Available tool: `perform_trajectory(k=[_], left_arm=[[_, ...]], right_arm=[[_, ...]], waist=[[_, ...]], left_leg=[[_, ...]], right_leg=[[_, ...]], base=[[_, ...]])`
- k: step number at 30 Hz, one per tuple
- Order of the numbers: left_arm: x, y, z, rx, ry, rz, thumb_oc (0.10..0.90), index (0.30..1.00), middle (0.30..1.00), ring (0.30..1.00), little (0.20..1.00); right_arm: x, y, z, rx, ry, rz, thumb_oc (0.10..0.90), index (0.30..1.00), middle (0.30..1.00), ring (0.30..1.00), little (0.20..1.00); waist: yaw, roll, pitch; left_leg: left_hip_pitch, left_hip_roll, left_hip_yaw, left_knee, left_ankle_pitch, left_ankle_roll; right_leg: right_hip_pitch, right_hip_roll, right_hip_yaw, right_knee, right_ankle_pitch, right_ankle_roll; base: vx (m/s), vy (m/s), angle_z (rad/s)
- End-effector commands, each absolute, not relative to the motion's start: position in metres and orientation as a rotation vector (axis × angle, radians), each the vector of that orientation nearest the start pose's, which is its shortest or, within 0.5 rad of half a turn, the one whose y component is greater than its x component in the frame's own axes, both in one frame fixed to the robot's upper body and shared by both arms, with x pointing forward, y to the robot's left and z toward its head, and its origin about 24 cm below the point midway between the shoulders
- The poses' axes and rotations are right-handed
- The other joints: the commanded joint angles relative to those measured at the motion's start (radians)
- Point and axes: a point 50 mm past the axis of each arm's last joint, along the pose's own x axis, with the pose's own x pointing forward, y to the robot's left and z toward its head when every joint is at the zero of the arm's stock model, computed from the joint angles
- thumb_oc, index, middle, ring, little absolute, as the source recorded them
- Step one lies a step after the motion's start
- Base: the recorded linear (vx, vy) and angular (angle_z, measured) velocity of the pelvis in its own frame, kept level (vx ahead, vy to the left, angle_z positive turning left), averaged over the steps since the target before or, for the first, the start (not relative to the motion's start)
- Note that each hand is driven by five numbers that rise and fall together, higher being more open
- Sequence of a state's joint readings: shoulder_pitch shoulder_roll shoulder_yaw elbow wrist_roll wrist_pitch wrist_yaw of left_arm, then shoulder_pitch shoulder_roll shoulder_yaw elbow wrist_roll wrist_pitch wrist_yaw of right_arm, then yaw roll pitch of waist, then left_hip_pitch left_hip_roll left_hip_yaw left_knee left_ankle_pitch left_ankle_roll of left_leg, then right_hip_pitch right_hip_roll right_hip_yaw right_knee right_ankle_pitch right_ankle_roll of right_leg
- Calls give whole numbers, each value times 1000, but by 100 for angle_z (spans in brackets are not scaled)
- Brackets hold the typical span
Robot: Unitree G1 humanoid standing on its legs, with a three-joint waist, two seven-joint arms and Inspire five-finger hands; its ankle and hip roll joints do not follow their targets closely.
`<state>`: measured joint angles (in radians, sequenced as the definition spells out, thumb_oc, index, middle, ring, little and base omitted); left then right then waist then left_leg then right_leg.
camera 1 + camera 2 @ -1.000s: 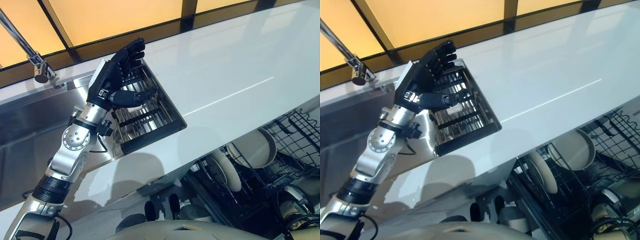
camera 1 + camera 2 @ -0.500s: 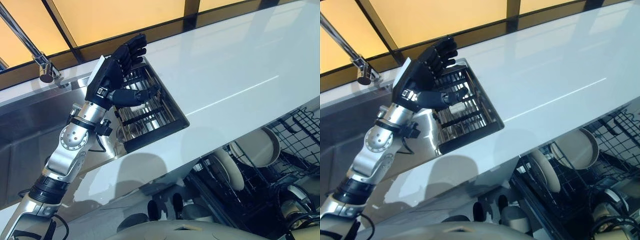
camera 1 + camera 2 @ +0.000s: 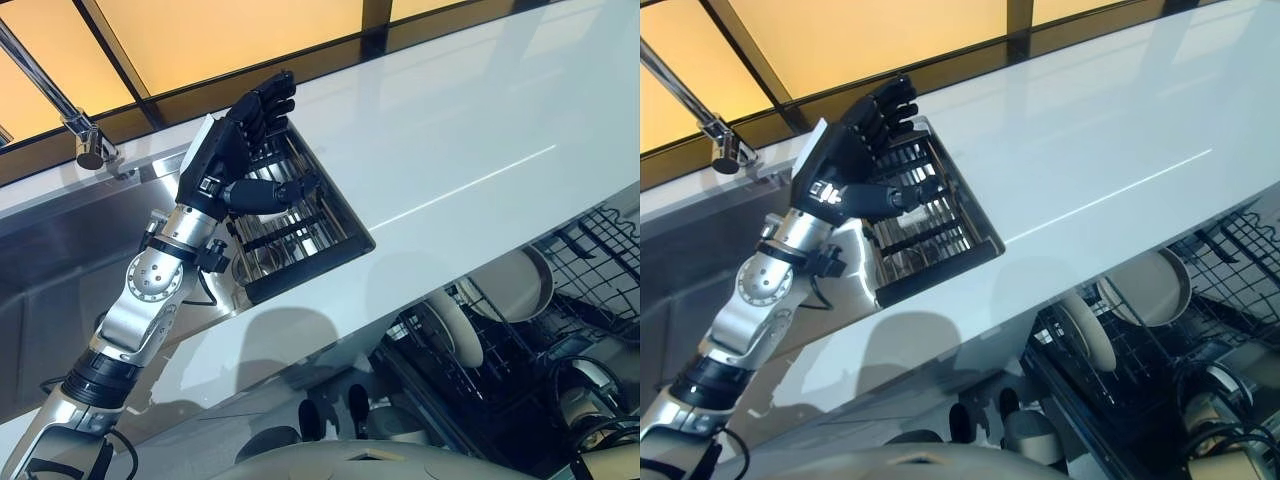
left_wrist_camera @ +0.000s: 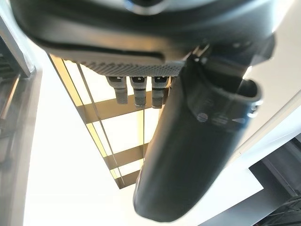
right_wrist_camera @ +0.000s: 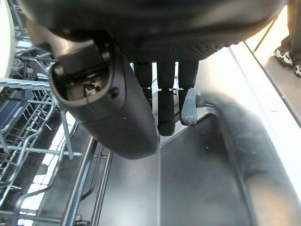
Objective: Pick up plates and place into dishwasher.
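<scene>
Your left hand (image 3: 232,150) hangs raised above the drying rack (image 3: 300,225), which sits in the steel sink (image 3: 60,260) at the left end of the white counter (image 3: 450,150). Its fingers are loosely bent, the thumb stands out toward the rack, and it holds nothing. The rack's slots look bare, though a round steel shape, perhaps a bowl (image 3: 255,262), shows at its near corner; you cannot tell more. A tap (image 3: 85,140) juts over the sink's far edge. The plates (image 3: 515,285) are below the counter's near edge, standing on edge in the open dishwasher's wire basket (image 3: 600,270), one pale plate turned face-on and another (image 3: 455,330) side-on beside it. Your right hand (image 5: 164,94) shows in its wrist view low by the dishwasher, over a dark panel beside the basket (image 5: 28,117), fingers relaxed and empty. A person's shoes (image 5: 291,59) show past that panel. Judging from this, no plate is in hand, and no plate is plainly left in the rack to fetch. The risks: if you lower the left hand, the fingers could snag between the rack's wires or strike its rim; a blind reach could knock the steel shape. The right hand, swung carelessly, could clip the basket and topple the standing plates.
</scene>
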<state>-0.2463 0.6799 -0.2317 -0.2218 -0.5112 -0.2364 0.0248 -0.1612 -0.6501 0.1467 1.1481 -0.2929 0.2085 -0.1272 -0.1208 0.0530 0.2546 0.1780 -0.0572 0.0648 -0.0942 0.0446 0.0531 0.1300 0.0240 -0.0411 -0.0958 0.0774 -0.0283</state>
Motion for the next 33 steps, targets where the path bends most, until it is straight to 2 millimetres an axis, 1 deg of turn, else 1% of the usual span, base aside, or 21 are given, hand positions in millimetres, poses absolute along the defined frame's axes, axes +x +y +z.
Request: perform_trajectory(k=[1, 2, 3, 6, 11, 15, 17, 20, 23, 24, 25, 30, 33], left_arm=[[264, 151, 225, 33, -804, -390, 800, 900, 900, 900, 900], [264, 151, 225, 33, -804, -390, 800, 900, 900, 900, 900], [264, 151, 223, 31, -801, -386, 800, 900, 900, 900, 900], [264, 151, 221, 36, -795, -377, 800, 900, 900, 900, 900], [264, 154, 219, 42, -792, -354, 800, 900, 900, 900, 900], [263, 159, 215, 51, -783, -333, 800, 900, 900, 900, 900], [264, 160, 214, 53, -781, -330, 800, 900, 900, 900, 900], [264, 162, 213, 53, -781, -323, 800, 900, 900, 900, 900], [264, 162, 213, 53, -782, -322, 800, 900, 900, 900, 900], [263, 163, 213, 58, -786, -315, 800, 900, 900, 900, 900], [263, 164, 213, 59, -787, -311, 800, 900, 900, 900, 900], [263, 167, 213, 56, -795, -301, 800, 900, 900, 900, 900], [262, 167, 214, 56, -804, -307, 800, 900, 900, 900, 900]], right_arm=[[257, -356, -17, -979, 796, -239, 100, 300, 300, 300, 200], [257, -356, -17, -979, 796, -239, 100, 300, 300, 300, 200], [262, -356, -12, -984, 784, -237, 100, 300, 300, 300, 200], [268, -355, -7, -992, 774, -233, 100, 300, 300, 300, 200], [275, -353, -1, -991, 752, -237, 100, 300, 300, 300, 200], [285, -347, 5, -1009, 712, -225, 100, 300, 300, 300, 200], [287, -346, 7, -1010, 703, -225, 100, 300, 300, 300, 200], [296, -343, 15, -1004, 661, -237, 100, 300, 300, 300, 200], [299, -341, 17, -1004, 647, -241, 100, 300, 300, 300, 200], [306, -335, 22, -1001, 605, -249, 100, 300, 300, 300, 200], [308, -334, 24, -1000, 596, -251, 100, 300, 300, 300, 200], [312, -332, 28, -1004, 581, -256, 100, 300, 300, 300, 200], [310, -333, 27, -1016, 599, -258, 100, 300, 300, 300, 200]], waist=[[73, 106, -17], [73, 106, -17], [78, 105, -18], [85, 102, -18], [94, 104, -14], [114, 104, -11], [116, 103, -11], [126, 103, -7], [128, 103, -7], [134, 102, -4], [135, 101, -3], [135, 103, 2], [135, 100, 5]], left_leg=[[-7, -2, 26, 32, -83, -29], [-7, -2, 26, 32, -83, -29], [-7, -4, 21, 32, -83, -28], [-7, -8, 15, 31, -82, -27], [-6, -12, 3, 26, -78, -26], [-9, -14, -13, 19, -70, -27], [-10, -15, -18, 19, -68, -27], [-14, -16, -27, 17, -65, -27], [-15, -16, -30, 16, -63, -27], [-20, -16, -35, 13, -61, -27], [-22, -16, -36, 12, -60, -27], [-27, -16, -35, 12, -57, -28], [-28, -15, -32, 10, -58, -28]], right_leg=[[-11, -58, -36, 83, -84, 101], [-11, -58, -36, 83, -84, 101], [-10, -57, -37, 83, -84, 99], [-7, -57, -38, 85, -85, 98], [-4, -55, -40, 84, -85, 94], [0, -57, -53, 81, -86, 90], [0, -57, -56, 82, -86, 88], [0, -56, -62, 82, -86, 84], [-1, -56, -64, 82, -86, 83], [-5, -56, -70, 83, -87, 82], [-7, -55, -71, 85, -88, 81], [-13, -53, -71, 88, -88, 78], [-15, -52, -72, 87, -89, 78]], base=[[0, 0, 0], [0, 0, 0], [32, -3, 2], [36, -2, 5], [23, 5, 9], [22, -3, 9], [17, -12, 8], [5, -12, 13], [-2, -7, 14], [-6, -15, 13], [-7, -14, 16], [-4, 0, 4], [0, 0, 0]])
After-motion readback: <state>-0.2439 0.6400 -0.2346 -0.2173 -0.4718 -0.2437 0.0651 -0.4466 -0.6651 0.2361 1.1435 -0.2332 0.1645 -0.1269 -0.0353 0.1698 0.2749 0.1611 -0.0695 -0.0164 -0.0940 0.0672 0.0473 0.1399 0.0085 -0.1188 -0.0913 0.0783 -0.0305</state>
